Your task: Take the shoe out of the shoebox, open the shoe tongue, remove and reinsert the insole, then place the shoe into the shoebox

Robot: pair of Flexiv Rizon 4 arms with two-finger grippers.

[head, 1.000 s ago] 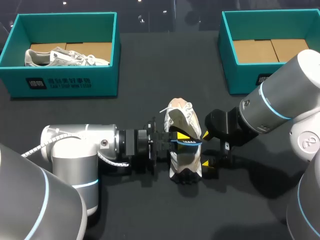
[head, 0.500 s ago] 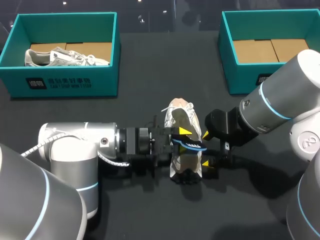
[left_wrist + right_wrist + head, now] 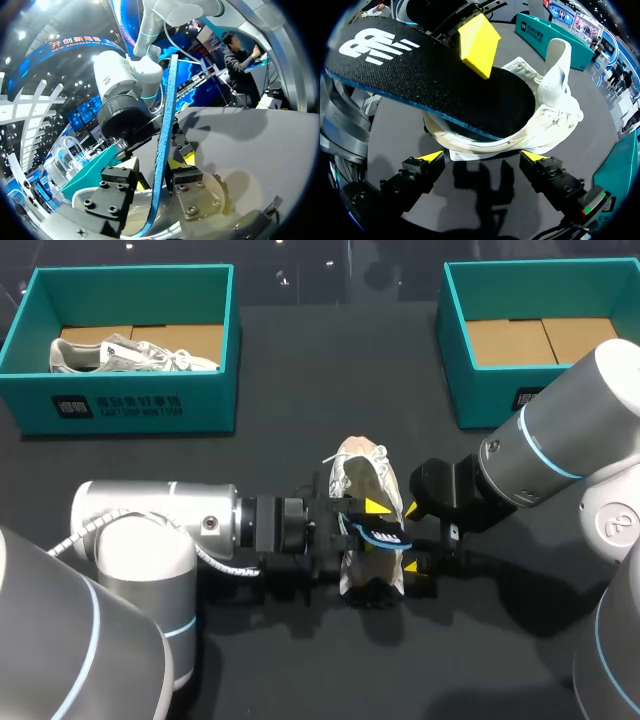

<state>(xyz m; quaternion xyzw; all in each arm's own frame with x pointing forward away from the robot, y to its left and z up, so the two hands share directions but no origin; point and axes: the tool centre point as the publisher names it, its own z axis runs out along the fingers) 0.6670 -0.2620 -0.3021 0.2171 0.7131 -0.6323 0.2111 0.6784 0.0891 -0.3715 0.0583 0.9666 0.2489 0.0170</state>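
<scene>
A white shoe [image 3: 358,475] lies mid-table, toe toward the back, its tongue [image 3: 557,60] standing up. The black insole [image 3: 382,535] with a blue underside slants out of the heel opening, its front end inside the shoe [image 3: 555,110]. My left gripper [image 3: 378,523] comes in from the left at the heel. The insole [image 3: 162,150] stands edge-on between its parted fingers, with a gap on one side, so it is open. One yellow fingertip [image 3: 477,45] lies on the insole [image 3: 420,75]. My right gripper [image 3: 482,157] is open just right of the shoe, nothing between its fingers.
A teal shoebox [image 3: 130,405] at the back left holds another pale shoe [image 3: 130,355]. A second teal shoebox [image 3: 480,390] at the back right shows only its cardboard floor. Dark table surface lies in front of the shoe.
My left gripper's fingers have parted from the insole and the arm has edged right. The insole has sunk lower toward the heel opening. The right arm has not moved.
</scene>
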